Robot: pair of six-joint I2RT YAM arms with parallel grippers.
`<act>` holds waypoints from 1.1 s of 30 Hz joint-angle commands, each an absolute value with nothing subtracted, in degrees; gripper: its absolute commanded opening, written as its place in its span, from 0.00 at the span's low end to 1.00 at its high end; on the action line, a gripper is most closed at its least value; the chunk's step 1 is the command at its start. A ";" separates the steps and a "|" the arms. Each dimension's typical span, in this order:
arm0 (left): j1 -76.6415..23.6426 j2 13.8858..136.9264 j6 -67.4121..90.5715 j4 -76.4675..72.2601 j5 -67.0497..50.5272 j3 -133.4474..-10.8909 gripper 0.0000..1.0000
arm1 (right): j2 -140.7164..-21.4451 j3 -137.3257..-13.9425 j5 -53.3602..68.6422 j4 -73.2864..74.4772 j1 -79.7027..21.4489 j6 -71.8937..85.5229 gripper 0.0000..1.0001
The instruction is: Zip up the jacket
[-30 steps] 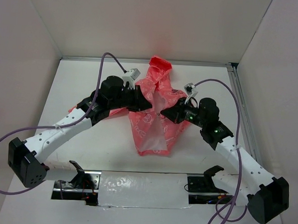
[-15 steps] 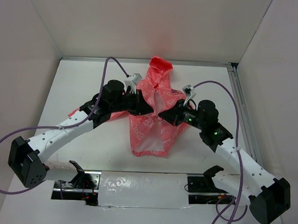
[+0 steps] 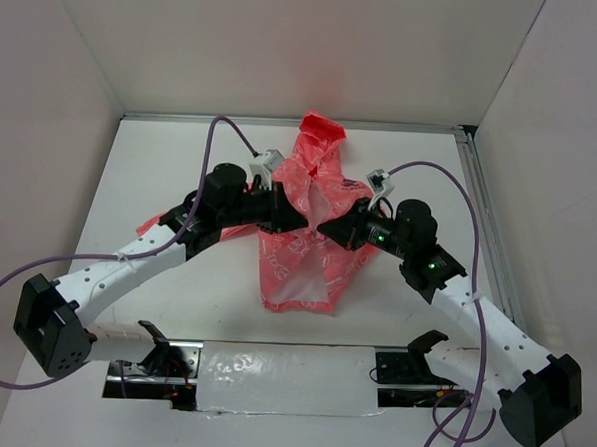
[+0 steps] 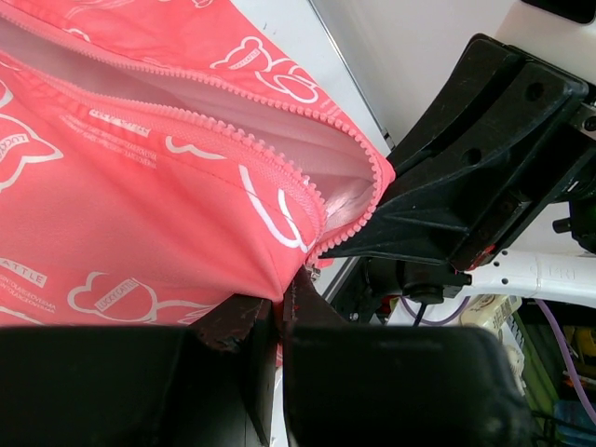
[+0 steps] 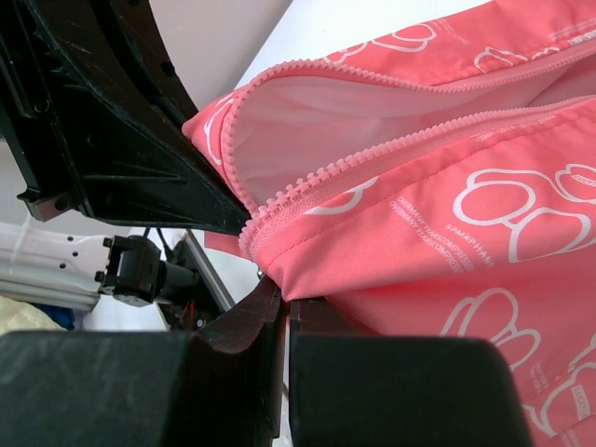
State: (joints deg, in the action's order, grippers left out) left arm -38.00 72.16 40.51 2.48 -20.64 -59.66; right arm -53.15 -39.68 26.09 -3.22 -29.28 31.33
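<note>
At mid-table, the jacket (image 3: 298, 269) is being pinched beside its zipper (image 4: 279, 177) by the left gripper (image 4: 279, 317) and the right gripper (image 5: 284, 307), each clamped on fabric. Its edges are probably being held together for meshing.

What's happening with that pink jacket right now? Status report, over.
Both jaws shut on jacket front edges. Zipper open here, white lining showing. Nothing in the way.

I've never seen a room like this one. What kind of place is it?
Probably a robot testing booth in a lab. Plain white walls box in a white table, two robot arms with purple cables are bolted at its edge, and a pink jacket is between them.
</note>
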 commanded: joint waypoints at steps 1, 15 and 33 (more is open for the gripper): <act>-37.88 70.22 39.82 -2.46 -22.50 -59.59 0.00 | -53.26 -39.99 26.10 -6.41 -29.53 31.90 0.00; -37.88 69.61 40.87 -3.07 -21.89 -58.89 0.00 | -51.68 -37.62 27.15 -9.66 -29.44 34.28 0.00; -38.06 70.05 42.72 -4.48 -21.00 -57.92 0.00 | -50.63 -37.18 26.63 -10.28 -29.27 35.42 0.00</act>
State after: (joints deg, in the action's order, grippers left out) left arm -37.98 71.46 42.39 -0.69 -20.21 -57.74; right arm -51.86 -37.23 26.13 -5.28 -29.26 34.70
